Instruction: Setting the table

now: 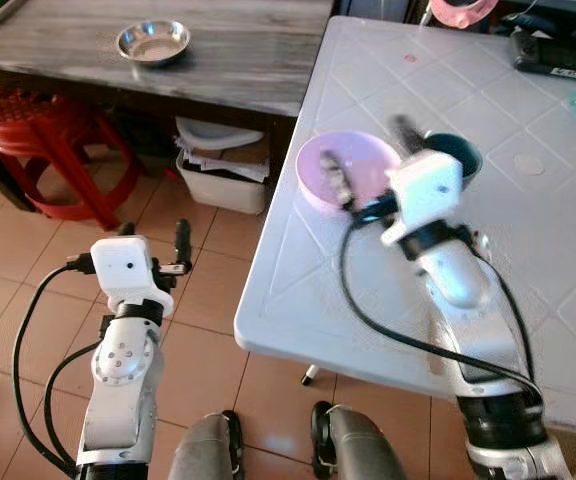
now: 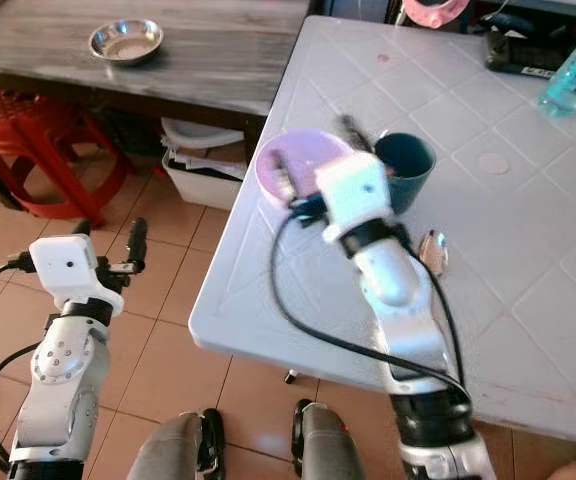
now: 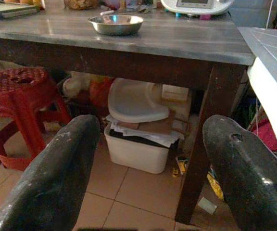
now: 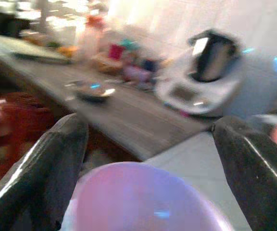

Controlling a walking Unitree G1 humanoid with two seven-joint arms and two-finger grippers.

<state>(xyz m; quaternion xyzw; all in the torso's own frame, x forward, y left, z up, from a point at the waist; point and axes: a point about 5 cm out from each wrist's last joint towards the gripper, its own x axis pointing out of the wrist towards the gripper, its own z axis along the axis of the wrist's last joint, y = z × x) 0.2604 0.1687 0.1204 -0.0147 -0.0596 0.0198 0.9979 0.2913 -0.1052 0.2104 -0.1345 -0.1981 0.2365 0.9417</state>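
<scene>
The right gripper [image 1: 368, 160] hangs over the white table [image 1: 528, 260], right above the pink bowl [image 1: 363, 165], with its two black fingers spread wide, one toward each side of the bowl. From the right wrist camera the bowl [image 4: 133, 199] sits low between the two fingers [image 4: 37, 168], so it lies straight ahead and a little below the gripper. It is round, so no side is better than another to grab. The picture there is blurry, and I cannot tell if a finger touches the rim. A dark green cup [image 1: 458, 155] stands just beside the bowl on its right side, so there is little room that way. The bowl is near the table's edge, with bare floor below, so a push that way could tip it off. The left gripper [image 1: 153, 245] is held over the floor at about table height, open wide and holding nothing, well apart from the bowl. The right arm is much nearer.
</scene>
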